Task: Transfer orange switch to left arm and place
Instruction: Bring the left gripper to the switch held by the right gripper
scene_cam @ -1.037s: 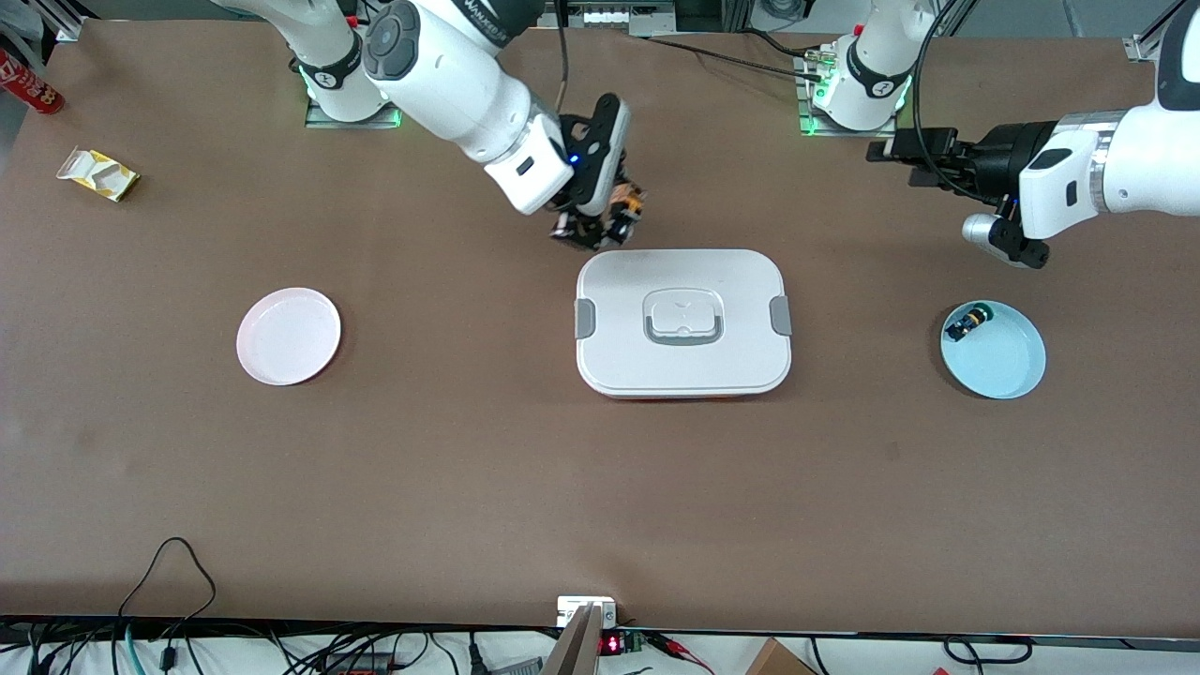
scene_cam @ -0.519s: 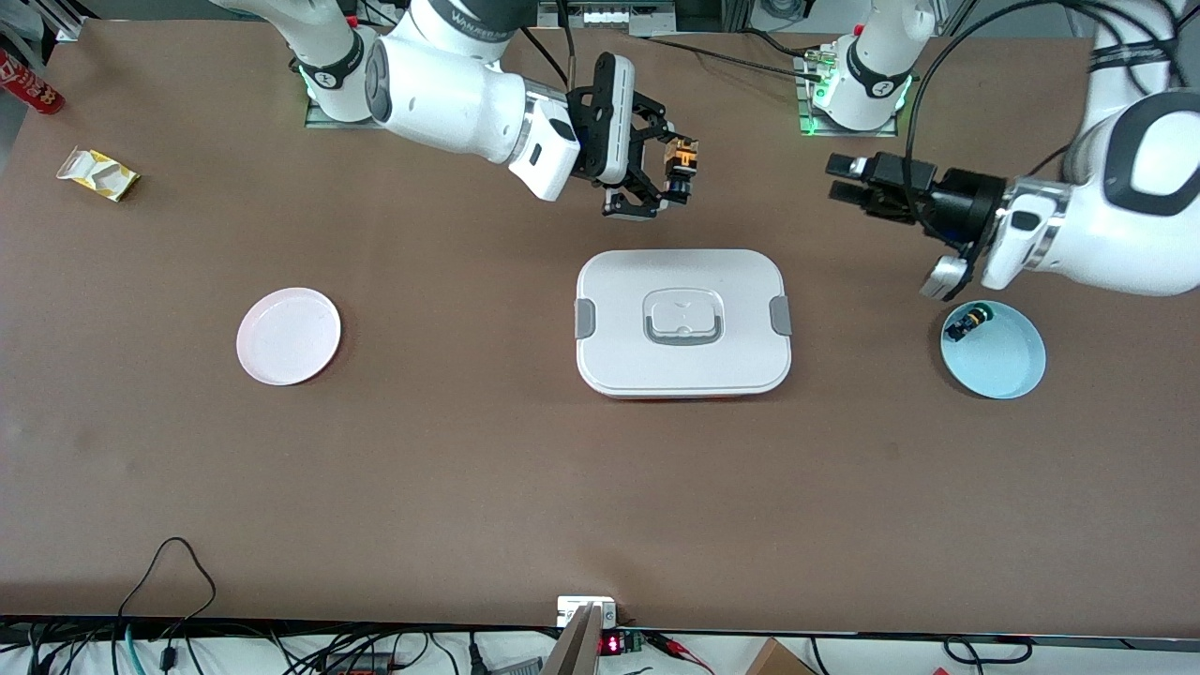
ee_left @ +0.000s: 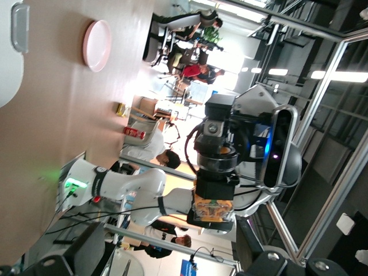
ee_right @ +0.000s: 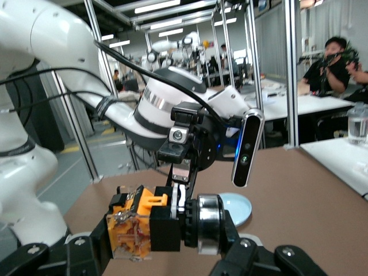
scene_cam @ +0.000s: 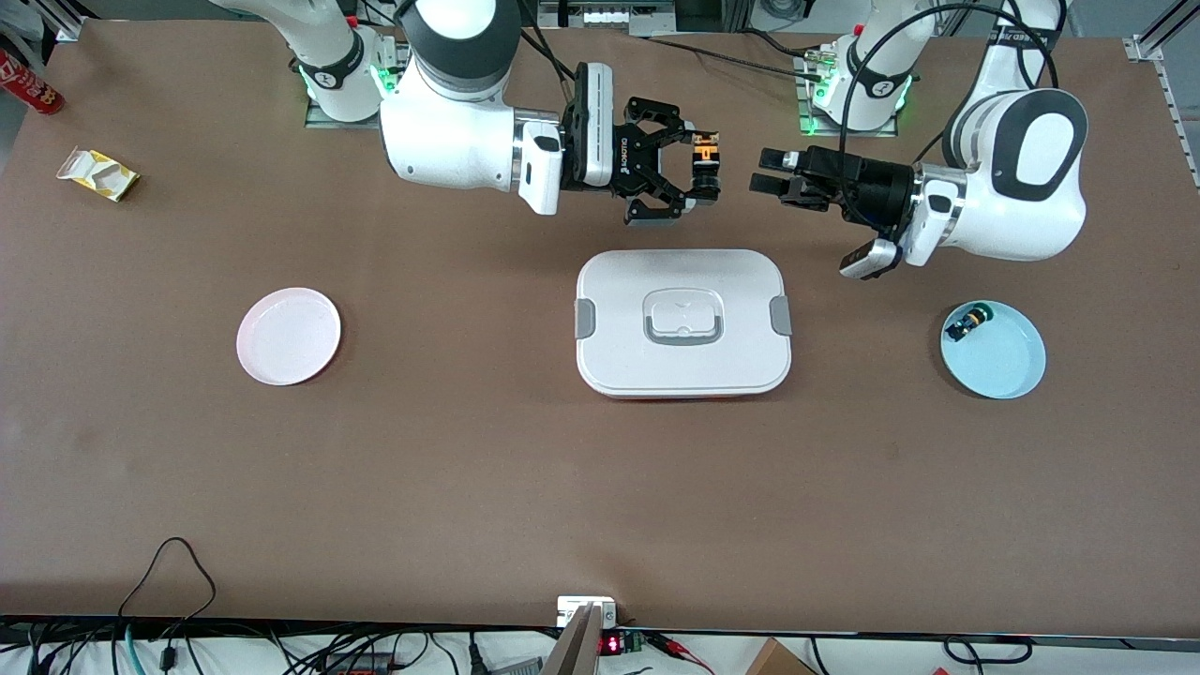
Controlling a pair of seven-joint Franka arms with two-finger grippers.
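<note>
- Now mid-handover, up in the air over the bare surface (scene_cam: 450, 487) between the box (scene_cam: 683, 322) and the arms' bases.
- Right pincer (scene_cam: 705, 174) clamped shut on the orange switch (scene_cam: 705, 161), turned sideways toward the left arm, presumably to offer it to the other pincer.
- Left pincer (scene_cam: 767, 184) spread as wide as it goes, holding nothing, levelled at the switch and just apart from it; seemingly lined up to slide around the offered part.
- Seen from the left wrist view, switch (ee_left: 214, 198) dead ahead with its round end pointing up in the view, right pincer (ee_left: 221, 156) gripping it.
- Seen from the right wrist view, orange body (ee_right: 133, 223) pinched near the camera, metal-ringed end pointing sideways against the right-hand finger.
- Meeting point kept beside the box, not above its lid, probably to honour the avoidance rule.
- Pink plate (scene_cam: 289, 336) lying bare, well apart from the box toward the right arm's end.
- Blue plate (scene_cam: 1003, 361) well apart from the box toward the left arm's end, carrying a yellow-green-capped switch (scene_cam: 966, 324); likely drop spot.
</note>
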